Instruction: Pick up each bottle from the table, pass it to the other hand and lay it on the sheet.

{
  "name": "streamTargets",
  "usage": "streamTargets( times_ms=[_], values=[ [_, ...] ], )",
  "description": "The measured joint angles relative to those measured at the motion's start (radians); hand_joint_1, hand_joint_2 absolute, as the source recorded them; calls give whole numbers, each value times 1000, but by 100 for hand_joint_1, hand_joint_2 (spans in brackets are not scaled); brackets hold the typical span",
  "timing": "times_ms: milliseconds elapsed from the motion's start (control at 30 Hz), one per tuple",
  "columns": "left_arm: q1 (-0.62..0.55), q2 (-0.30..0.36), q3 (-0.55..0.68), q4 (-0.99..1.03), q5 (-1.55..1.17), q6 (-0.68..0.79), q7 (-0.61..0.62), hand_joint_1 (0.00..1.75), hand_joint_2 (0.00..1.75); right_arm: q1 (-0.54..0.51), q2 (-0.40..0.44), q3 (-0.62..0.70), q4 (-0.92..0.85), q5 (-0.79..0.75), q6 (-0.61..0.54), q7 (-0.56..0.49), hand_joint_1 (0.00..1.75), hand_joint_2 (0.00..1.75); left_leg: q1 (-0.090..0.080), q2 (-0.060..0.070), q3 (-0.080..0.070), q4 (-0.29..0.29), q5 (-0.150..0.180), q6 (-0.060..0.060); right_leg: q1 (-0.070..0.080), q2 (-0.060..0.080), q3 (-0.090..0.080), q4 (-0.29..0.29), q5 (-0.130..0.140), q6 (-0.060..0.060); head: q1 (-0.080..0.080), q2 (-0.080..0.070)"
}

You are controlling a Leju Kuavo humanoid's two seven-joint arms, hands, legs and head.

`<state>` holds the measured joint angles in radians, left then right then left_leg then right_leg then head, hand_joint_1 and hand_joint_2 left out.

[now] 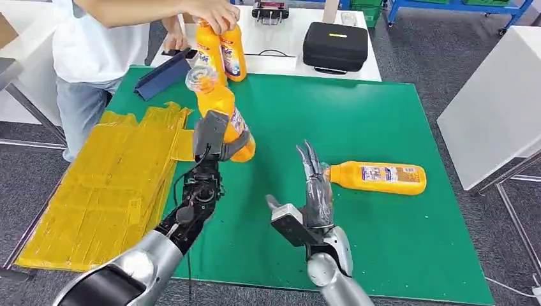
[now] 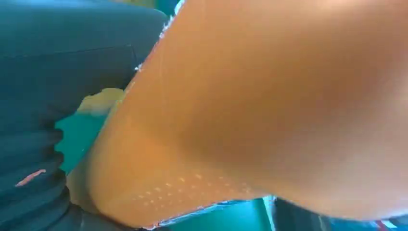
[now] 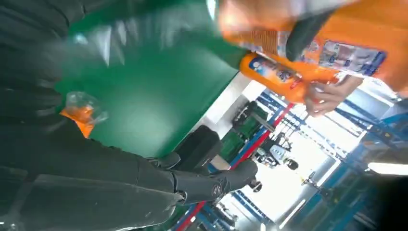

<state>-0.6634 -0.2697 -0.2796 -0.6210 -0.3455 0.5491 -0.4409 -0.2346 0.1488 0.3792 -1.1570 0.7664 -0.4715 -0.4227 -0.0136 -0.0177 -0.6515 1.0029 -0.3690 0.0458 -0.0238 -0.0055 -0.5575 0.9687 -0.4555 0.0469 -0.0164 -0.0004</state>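
Orange bottle (image 1: 224, 115) is gripped upright by the left robot hand (image 1: 215, 137) above the green bench (image 1: 357, 115); right robot hand (image 1: 311, 191), fingers spread, holds nothing. Handover looks finished; next, likely laying it on the yellow sheet (image 1: 108, 185).

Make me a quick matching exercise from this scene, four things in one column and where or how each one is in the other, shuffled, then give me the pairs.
Things:
1. left hand
2. right hand
3. yellow sheet
4. black case

States:
A. spread at the green mat's left edge
B. on the white table beyond the mat
C. grips an orange bottle
D. fingers apart, holding nothing

Pairs: 1-C, 2-D, 3-A, 4-B
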Motion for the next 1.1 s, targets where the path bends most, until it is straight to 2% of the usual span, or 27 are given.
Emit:
streamTargets(
  times_ms=[167,567,700,867,1100],
  values=[
    [-18,11,-29,61,-290,100,141,175,175,-9,0,16,0,-13,11,-3,0,175,0,0,0,0,0,0,0,1,0,0,0,0,0,0],
    [-55,38,-52,158,-1072,83,587,175,175,-18,1,34,0,-18,36,-3,0,175,0,0,0,0,0,0,0,1,0,0,0,0,0,0],
    [-61,45,-74,189,-1154,52,652,175,175,-25,3,34,0,-15,43,-3,0,175,0,0,0,0,0,0,0,1,0,0,0,0,0,0],
    [-69,64,-154,236,-1219,-94,760,175,175,-28,7,33,-2,-1,65,-3,0,175,0,0,0,0,0,0,0,1,0,0,0,0,0,0],
    [-69,105,-243,275,-1221,-182,805,175,175,-27,12,32,-17,22,87,-1,0,175,0,1,0,0,0,0,0,1,-1,0,0,0,0,0]
  ],
)
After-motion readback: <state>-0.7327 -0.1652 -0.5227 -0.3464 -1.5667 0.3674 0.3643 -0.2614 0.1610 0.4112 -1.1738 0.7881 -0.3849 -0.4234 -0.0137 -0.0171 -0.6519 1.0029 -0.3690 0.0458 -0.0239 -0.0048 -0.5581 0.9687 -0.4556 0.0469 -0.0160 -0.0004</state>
